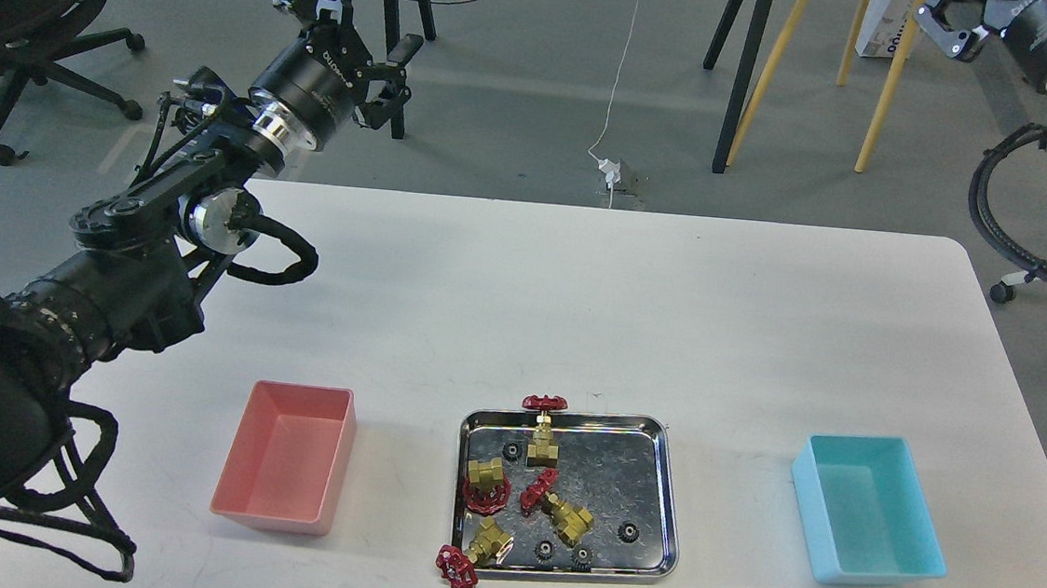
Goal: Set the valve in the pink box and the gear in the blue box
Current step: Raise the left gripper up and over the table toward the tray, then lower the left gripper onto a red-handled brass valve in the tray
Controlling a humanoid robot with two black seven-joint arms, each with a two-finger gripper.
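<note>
Valves (538, 435), gears (627, 531) fill tray (669, 492).

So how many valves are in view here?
4 valves, all on the steel tray: back rim, left side, centre, front-left corner with its handwheel hanging over the rim. None seems hidden.

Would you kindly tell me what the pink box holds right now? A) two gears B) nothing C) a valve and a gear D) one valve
B: the pink box shows only its bare floor, while all four valves, such as this valve, remain at the steel tray.
</note>
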